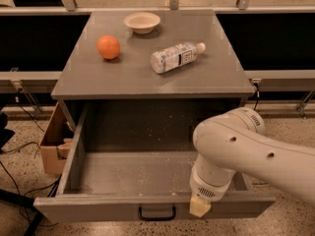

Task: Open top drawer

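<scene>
The top drawer (98, 209) of the grey cabinet stands pulled far out. Its deep grey, crumb-specked inside (133, 168) is in full view and holds nothing large. Its small black loop handle (156, 213) sits at the middle of the front panel. My gripper (200, 208) hangs from the white arm (246, 151) at the drawer's front edge, just right of the handle and apart from it, with its cream tip pointing down over the front panel. The lower drawers are hidden behind the open one.
On the cabinet top (88, 77) lie an orange (108, 47), a small cream bowl (142, 22) and a plastic water bottle (174, 57) on its side. A cardboard box (51, 141) stands against the cabinet's left side. Cables run over the floor at the left.
</scene>
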